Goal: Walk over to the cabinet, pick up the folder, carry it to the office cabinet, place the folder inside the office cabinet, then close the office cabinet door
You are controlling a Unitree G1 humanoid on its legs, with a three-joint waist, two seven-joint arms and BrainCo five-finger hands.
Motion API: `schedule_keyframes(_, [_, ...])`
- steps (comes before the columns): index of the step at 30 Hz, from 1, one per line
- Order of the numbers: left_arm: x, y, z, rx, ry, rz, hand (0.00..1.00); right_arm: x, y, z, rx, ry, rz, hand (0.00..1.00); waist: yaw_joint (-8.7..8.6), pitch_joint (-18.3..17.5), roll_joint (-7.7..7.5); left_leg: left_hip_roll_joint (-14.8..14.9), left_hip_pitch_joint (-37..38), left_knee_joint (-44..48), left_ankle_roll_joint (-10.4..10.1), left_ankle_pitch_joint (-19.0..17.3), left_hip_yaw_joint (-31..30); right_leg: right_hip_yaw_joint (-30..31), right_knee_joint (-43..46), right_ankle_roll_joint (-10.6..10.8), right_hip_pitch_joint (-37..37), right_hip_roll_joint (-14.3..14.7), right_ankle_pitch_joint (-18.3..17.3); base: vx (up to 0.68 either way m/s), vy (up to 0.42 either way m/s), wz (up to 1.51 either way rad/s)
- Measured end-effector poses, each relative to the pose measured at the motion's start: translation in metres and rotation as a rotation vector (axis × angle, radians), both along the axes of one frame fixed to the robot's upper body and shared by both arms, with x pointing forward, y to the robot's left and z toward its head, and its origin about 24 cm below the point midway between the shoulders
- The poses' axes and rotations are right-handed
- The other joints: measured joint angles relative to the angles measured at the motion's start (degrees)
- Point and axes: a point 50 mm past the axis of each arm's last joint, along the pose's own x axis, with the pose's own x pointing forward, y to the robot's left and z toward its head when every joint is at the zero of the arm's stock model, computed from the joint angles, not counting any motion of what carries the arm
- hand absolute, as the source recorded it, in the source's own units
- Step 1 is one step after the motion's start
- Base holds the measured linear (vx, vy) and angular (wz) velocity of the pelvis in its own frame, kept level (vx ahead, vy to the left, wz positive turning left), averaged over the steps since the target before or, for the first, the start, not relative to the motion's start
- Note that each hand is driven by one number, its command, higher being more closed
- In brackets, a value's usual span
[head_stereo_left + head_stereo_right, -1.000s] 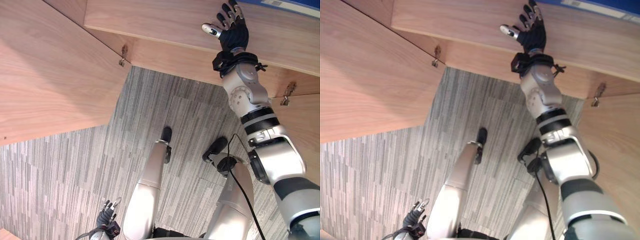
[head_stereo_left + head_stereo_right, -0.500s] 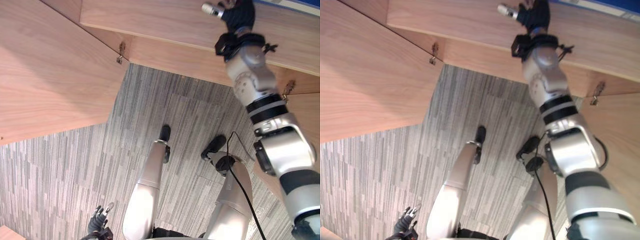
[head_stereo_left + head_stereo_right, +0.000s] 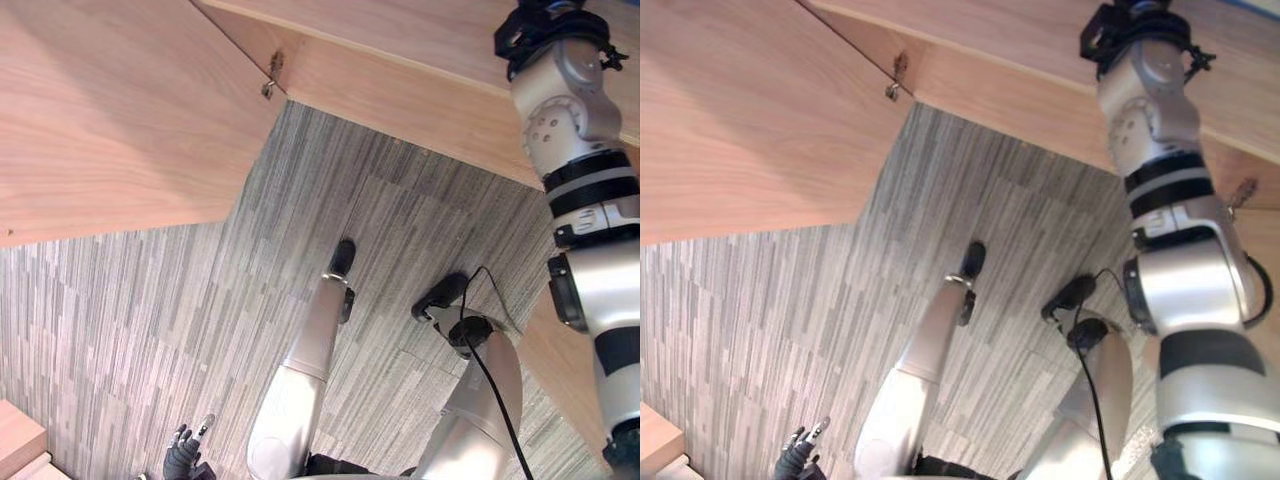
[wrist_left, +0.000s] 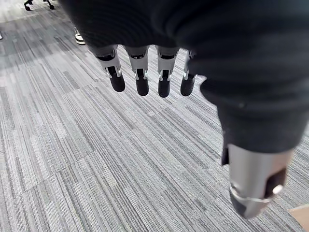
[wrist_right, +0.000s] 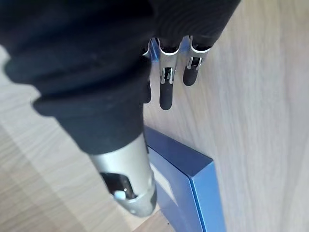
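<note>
One change: right hand (image 5: 166, 77) pushed deeper over shelf (image 5: 251, 96) at 1 o'clock, fingers straight, empty; folder (image 5: 193, 193) beside thumb, no grip.

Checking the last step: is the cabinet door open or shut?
Open: the door stands out over the floor from its hinge, away from the cabinet.

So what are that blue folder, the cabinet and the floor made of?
Folder: probably stiff card or plastic; smooth matt blue, crisp edges, white label. Cabinet: pale wood or wood-look laminate, can't tell which; even grain, matt. Floor: grey carpet tiles; striped fuzzy weave, square seams.
</note>
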Motion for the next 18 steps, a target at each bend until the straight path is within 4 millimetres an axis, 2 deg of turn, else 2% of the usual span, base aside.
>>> schedule_keyframes(4, [0.008, 0.006, 0.009, 0.024, -0.052, -0.003, 0.0, -0.002, -0.007, 0.005, -0.112, 0.012, -0.033, 0.0, 0.17, 0.0, 0.08, -0.3, -0.9, -0.7, -0.3, 0.7, -0.7, -0.8, -0.1, 0.0, -0.6, -0.3, -0.1, 0.03, -0.008, 0.11])
schedule_keyframes(7, [0.025, 0.003, 0.019, 0.03, -0.125, -0.064, 0.0, 0.0, 0.0, 0.0, -0.291, 0.028, -0.074, 0.0, -0.18, -0.1, 0.16, -0.3, -1.2, -0.7, -0.3, 0.8, -0.7, -0.8, 0.0, 0.1, -1.0, -0.3, -0.1, 0.03, -0.002, -0.01])
schedule_keyframes(14, [0.015, -0.008, 0.007, 0.025, -0.045, -0.114, 0.0, 0.001, -0.011, 0.003, -0.496, 0.053, -0.228, 0.0, 0.06, -0.1, 0.19, 0.0, -1.4, -0.9, -0.4, 0.9, -0.6, -0.8, -0.1, 0.1, -1.3, 0.1, -0.1, 0.04, -0.007, -0.01])
schedule_keyframes(16, [0.017, -0.008, 0.009, 0.032, -0.055, -0.117, 0.0, 0.0, -0.018, 0.002, -0.566, 0.061, -0.286, 0.0, 0.28, -0.1, 0.22, 0.0, -1.3, -1.2, -0.5, 1.1, -0.5, -0.8, -0.2, 0.1, -1.3, 0.0, -0.1, 0.02, -0.002, 0.02])
schedule_keyframes(18, [0.024, -0.004, 0.02, 0.047, -0.12, -0.112, 0.0, -0.001, -0.022, 0.001, -0.625, 0.066, -0.334, 0.0, 0.33, -0.2, 0.21, 0.0, -1.2, -1.6, -0.5, 1.4, -0.5, -0.8, -0.4, 0.1, -1.3, 0.0, -0.1, 0.03, -0.008, 0.02])
